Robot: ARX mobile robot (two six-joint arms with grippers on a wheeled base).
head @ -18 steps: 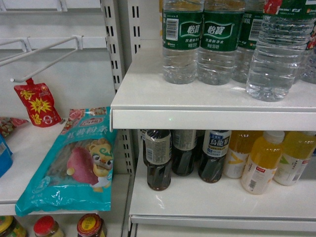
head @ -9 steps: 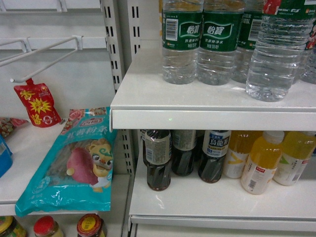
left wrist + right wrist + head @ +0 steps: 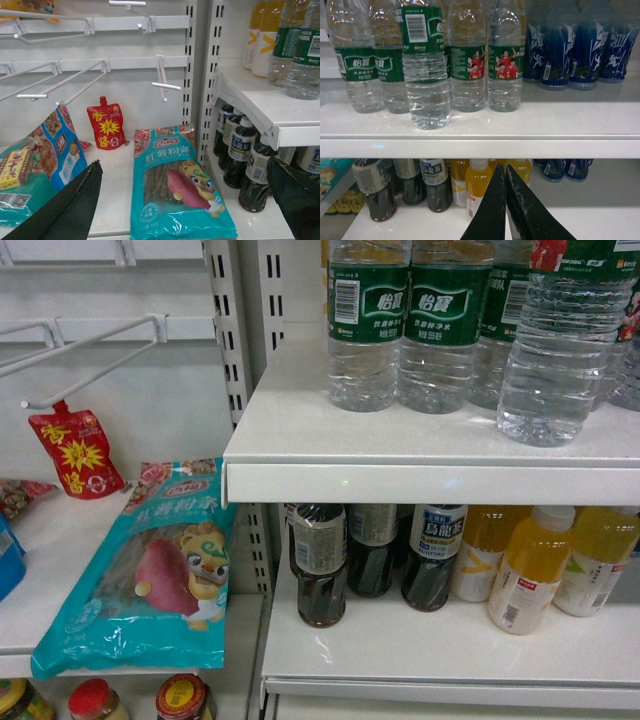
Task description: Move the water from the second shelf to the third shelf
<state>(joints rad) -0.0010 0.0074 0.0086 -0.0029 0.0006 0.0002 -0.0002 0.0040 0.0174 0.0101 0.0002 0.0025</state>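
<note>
Right tool [image 3: 505, 200] hanging nearest in the right wrist view, dark fingers pressed together to a thin slit, gripping nothing, sitting low in front of the lower shelf [image 3: 420, 220]. Left tool [image 3: 185, 200] gaping wide in the left wrist view, one dark finger at each lower corner, holding nothing.

Just beyond the right tool, a yellow juice bottle [image 3: 478, 192] standing on the lower shelf beside dark tea bottles [image 3: 434, 185]. On the upper shelf [image 3: 480, 131], the water [image 3: 424, 70] standing upright at the front, barcode facing out, slightly ahead of the row of matching bottles [image 3: 365, 65] touching shoulder to shoulder behind it. Blue bottles [image 3: 570, 50] lining up farther right, at the back.

In the head view, the water [image 3: 560, 350] standing forward at the right of the upper shelf, the row behind it.

Left bay: teal sweet-potato noodle packet [image 3: 177, 185] lying flat, red sauce pouch [image 3: 106, 122] standing against the back wall, white peg hooks [image 3: 162, 80] sticking out above.
</note>
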